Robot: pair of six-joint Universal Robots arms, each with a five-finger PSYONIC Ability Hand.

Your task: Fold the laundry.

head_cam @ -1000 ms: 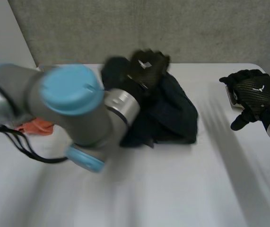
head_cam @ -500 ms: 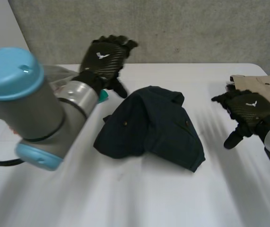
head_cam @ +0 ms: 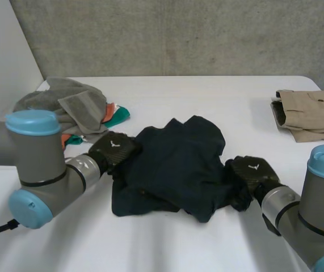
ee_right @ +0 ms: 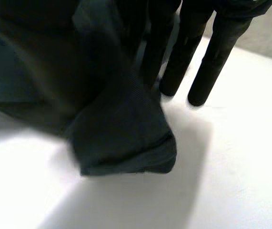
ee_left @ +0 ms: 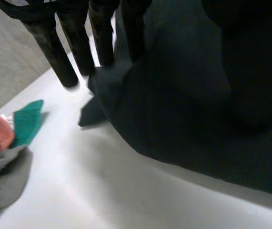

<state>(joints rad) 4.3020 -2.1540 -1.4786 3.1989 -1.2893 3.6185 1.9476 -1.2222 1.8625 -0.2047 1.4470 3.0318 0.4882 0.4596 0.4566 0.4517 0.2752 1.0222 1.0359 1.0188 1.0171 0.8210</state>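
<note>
The navy garment [head_cam: 176,167] is lying crumpled on the worktop [head_cam: 167,243] between both hands. The left hand [head_cam: 113,150] is reaching straight fingers [ee_left: 102,33] onto one edge. The right hand [head_cam: 251,171] is closing its fingers [ee_right: 216,52] on the opposite edge.

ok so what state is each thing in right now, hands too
dark garment: crumpled, unfolded, mid-table
tan garment: folded, far right of the table
grey pile: heaped, unfolded
teal cloth: bunched against the grey pile
left hand: open, fingers straight at the dark garment's left edge
right hand: closing, fingers on its right edge
</note>
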